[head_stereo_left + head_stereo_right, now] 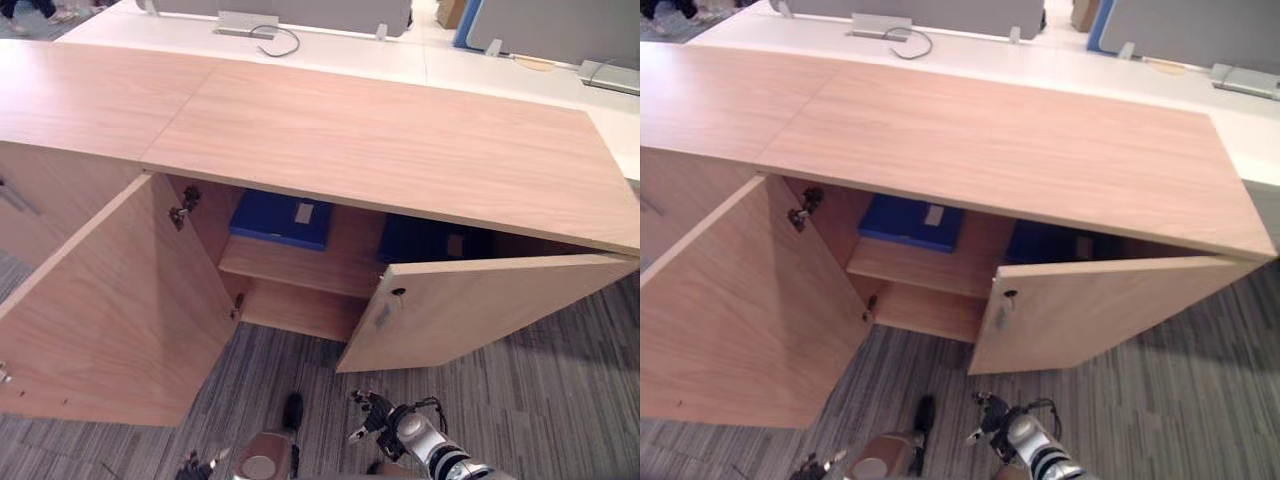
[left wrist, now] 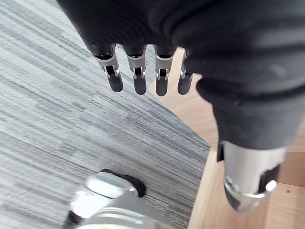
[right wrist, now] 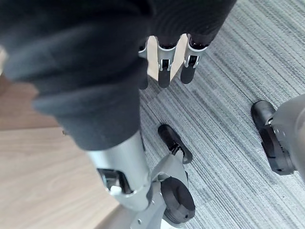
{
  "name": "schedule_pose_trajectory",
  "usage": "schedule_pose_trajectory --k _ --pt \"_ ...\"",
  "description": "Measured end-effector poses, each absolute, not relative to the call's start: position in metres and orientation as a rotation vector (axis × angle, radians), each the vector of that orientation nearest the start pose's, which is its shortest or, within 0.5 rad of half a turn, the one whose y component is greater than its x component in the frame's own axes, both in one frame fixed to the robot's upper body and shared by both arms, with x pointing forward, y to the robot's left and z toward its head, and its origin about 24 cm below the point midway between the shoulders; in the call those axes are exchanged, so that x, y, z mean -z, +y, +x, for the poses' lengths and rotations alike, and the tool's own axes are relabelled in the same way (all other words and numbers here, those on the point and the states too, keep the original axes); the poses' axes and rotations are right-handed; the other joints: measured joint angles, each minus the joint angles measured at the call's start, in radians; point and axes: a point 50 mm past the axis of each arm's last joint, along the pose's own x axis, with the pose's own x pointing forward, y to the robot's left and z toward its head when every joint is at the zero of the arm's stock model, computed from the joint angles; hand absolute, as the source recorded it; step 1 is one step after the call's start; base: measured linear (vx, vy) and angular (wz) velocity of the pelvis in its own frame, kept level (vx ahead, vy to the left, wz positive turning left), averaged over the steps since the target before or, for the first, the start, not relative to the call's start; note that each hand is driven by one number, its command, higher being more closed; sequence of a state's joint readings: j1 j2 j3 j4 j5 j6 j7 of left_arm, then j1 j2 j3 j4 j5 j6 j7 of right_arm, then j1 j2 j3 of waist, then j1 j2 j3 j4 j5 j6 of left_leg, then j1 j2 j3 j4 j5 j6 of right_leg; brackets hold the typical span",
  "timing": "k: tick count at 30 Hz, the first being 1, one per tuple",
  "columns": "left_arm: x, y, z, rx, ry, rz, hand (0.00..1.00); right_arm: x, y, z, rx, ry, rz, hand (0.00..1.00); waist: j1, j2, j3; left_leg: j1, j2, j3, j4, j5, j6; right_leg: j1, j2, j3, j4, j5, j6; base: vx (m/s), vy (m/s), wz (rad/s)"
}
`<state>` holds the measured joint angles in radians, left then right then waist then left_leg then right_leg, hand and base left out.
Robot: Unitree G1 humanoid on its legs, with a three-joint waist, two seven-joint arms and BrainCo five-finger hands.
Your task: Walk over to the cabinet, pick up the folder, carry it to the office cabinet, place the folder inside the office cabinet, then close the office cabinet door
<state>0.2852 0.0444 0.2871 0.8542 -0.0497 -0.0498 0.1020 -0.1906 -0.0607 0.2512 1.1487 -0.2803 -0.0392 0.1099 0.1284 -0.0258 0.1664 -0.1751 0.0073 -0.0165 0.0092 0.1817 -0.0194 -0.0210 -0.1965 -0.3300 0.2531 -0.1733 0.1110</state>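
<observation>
Pale wood office cabinet (image 1: 380, 140), seen from above by the head cams, w/ a long flat top and both doors open. We see the left door (image 1: 120, 300) swung wide out toward us. The right door (image 1: 480, 305) stands only partly open, w/ a small dark keyhole (image 1: 398, 293) near its free edge.

Inside, a wooden shelf (image 1: 300, 265) runs across the cabinet. A blue folder (image 1: 275, 215) lies flat on that shelf in the left part of the opening, w/ a pale label on its cover. It's well apart from both hands. Further right on the same shelf, mostly in shadow behind the right door, sits a darker blue item (image 1: 430, 240); we can't tell what it is.

Left hand (image 2: 139, 76): its wrist cam shows the fingers hanging straight, spread in a row, nothing between them and the thumb, i.e. empty and relaxed. Below it is grey striped carpet (image 1: 540, 400) and the edge of a wood panel.

Right hand (image 3: 164, 71): fingers likewise loose and roughly straight, holding nothing. In the head views it sits low down, over the carpet in front of the right door, not touching it.

Beyond the cabinet top, a white desk (image 1: 350, 55) w/ grey screens (image 1: 300, 12) and a looped cable (image 1: 283, 40).
</observation>
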Motion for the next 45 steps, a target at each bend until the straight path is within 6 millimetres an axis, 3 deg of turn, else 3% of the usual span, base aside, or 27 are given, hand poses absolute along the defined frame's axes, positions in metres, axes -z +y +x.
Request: schedule_pose_trajectory --k 1,5,12,14,17,19,20,21,22,23,24,25,26,28,33,36,42,45 --pt "0.154 0.223 0.040 -0.510 1.078 -0.067 0.00 0.147 -0.139 0.166 -0.389 0.972 -0.383 0.00 0.000 0.004 -0.007 0.006 0.033 -0.006 -0.024 0.014 -0.019 0.013 0.039 -0.010 -0.038 0.011 -0.012 -0.05 -0.168 -0.05" --pt "0.157 0.221 0.033 -0.523 1.103 -0.099 0.00 0.161 -0.154 0.128 -0.221 1.109 -0.239 0.00 -0.007 0.007 -0.015 0.058 0.072 -0.038 -0.096 0.060 -0.048 0.064 0.094 -0.028 -0.087 0.025 -0.032 0.00 -0.169 0.10" --pt "0.156 0.218 0.041 -0.521 1.080 -0.131 0.00 0.163 -0.167 0.122 -0.064 1.131 -0.145 0.00 -0.023 0.029 -0.028 0.053 0.078 -0.111 -0.096 0.075 -0.068 0.120 0.127 -0.121 -0.123 0.025 -0.048 0.04 -0.084 0.34" --pt "0.156 0.218 0.045 -0.512 1.073 -0.130 0.00 0.163 -0.170 0.120 -0.031 1.136 -0.126 0.00 -0.023 0.028 -0.025 0.037 0.081 -0.046 -0.085 0.055 -0.048 0.123 0.119 -0.153 -0.125 0.023 -0.052 0.03 -0.019 0.41" --pt "0.154 0.219 0.056 -0.498 1.054 -0.125 0.00 0.163 -0.181 0.116 0.059 1.149 -0.070 0.00 -0.029 0.020 -0.008 -0.077 0.078 0.200 0.204 -0.071 0.010 0.134 0.066 -0.211 -0.089 0.010 -0.036 0.09 0.088 0.64" --pt "0.153 0.217 0.061 -0.476 1.037 -0.116 0.00 0.163 -0.188 0.116 0.126 1.140 -0.019 0.00 -0.037 0.041 -0.007 -0.102 0.064 0.228 0.217 -0.059 0.040 0.126 0.064 -0.211 -0.063 -0.005 -0.045 0.06 0.076 0.82" --pt "0.150 0.217 0.072 -0.449 1.001 -0.099 0.00 0.161 -0.188 0.122 0.156 1.119 0.018 0.00 -0.044 0.045 0.001 -0.108 0.046 0.178 0.140 -0.012 0.034 0.101 0.121 -0.182 -0.128 -0.003 -0.080 -0.06 0.002 1.04" --pt "0.149 0.218 0.077 -0.435 0.995 -0.085 0.00 0.161 -0.189 0.121 0.174 1.116 0.035 0.00 -0.068 0.040 -0.002 -0.107 0.025 0.158 0.085 0.017 -0.011 0.104 0.130 -0.191 -0.164 0.019 -0.102 -0.08 0.046 1.36" --pt "0.150 0.224 0.078 -0.450 1.013 -0.086 0.00 0.161 -0.189 0.121 0.212 1.109 0.077 0.00 -0.073 0.031 0.011 -0.141 0.042 0.270 0.228 -0.122 0.045 0.099 0.102 -0.257 -0.159 0.042 -0.076 -0.01 0.097 1.11" --pt "0.152 0.223 0.071 -0.474 1.031 -0.111 0.00 0.163 -0.189 0.116 0.259 1.122 0.125 0.00 -0.073 0.013 0.019 -0.131 0.064 0.369 0.428 -0.261 0.041 0.103 0.064 -0.276 -0.135 0.041 -0.075 0.05 0.104 0.71" --pt "0.153 0.222 0.065 -0.477 1.046 -0.111 0.00 0.163 -0.191 0.111 0.283 1.127 0.140 0.00 -0.075 0.010 0.016 -0.104 0.070 0.392 0.462 -0.297 0.032 0.114 0.055 -0.285 -0.129 0.042 -0.073 0.16 0.104 0.52" --pt "0.156 0.216 0.058 -0.476 1.068 -0.128 0.00 0.163 -0.199 0.107 0.322 1.121 0.142 0.00 -0.085 0.040 0.003 -0.055 0.077 0.394 0.414 -0.356 0.001 0.113 0.057 -0.310 -0.114 0.042 -0.072 0.11 0.109 0.65" --pt "0.155 0.215 0.064 -0.462 1.056 -0.126 0.00 0.162 -0.203 0.107 0.358 1.114 0.157 0.00 -0.087 0.054 0.005 -0.045 0.054 0.385 0.355 -0.336 0.062 0.091 0.050 -0.337 -0.079 0.040 -0.069 0.11 0.129 0.73" --pt "0.153 0.218 0.074 -0.433 1.036 -0.102 0.00 0.162 -0.200 0.108 0.382 1.103 0.192 0.00 -0.090 0.036 0.008 -0.031 0.007 0.343 0.254 -0.271 0.081 0.057 0.028 -0.355 -0.054 0.040 -0.072 -0.02 0.103 0.74" --pt "0.152 0.218 0.077 -0.398 1.033 -0.066 0.00 0.158 -0.196 0.117 0.388 1.053 0.216 0.00 -0.102 0.032 0.008 0.062 -0.066 0.283 0.047 -0.143 0.101 0.054 0.017 -0.361 -0.074 0.051 -0.075 -0.06 0.063 0.45" --pt "0.150 0.218 0.081 -0.391 1.015 -0.056 0.00 0.156 -0.188 0.123 0.378 1.027 0.239 0.00 -0.100 0.026 0.010 0.095 -0.071 0.273 -0.056 -0.090 0.079 0.047 0.016 -0.398 -0.055 0.051 -0.074 -0.10 -0.040 0.22" --pt "0.151 0.218 0.076 -0.443 1.015 -0.097 0.00 0.157 -0.193 0.117 0.404 1.037 0.254 0.00 -0.101 0.023 -0.002 0.128 -0.060 0.348 -0.098 -0.087 0.075 0.075 0.004 -0.456 -0.053 0.045 -0.078 -0.10 0.007 0.30" --pt "0.151 0.220 0.071 -0.483 1.017 -0.124 0.00 0.159 -0.189 0.114 0.409 1.047 0.279 0.00 -0.088 0.015 -0.022 0.134 -0.063 0.356 -0.100 -0.075 0.060 0.080 -0.003 -0.459 -0.046 0.044 -0.076 -0.05 0.062 0.05"
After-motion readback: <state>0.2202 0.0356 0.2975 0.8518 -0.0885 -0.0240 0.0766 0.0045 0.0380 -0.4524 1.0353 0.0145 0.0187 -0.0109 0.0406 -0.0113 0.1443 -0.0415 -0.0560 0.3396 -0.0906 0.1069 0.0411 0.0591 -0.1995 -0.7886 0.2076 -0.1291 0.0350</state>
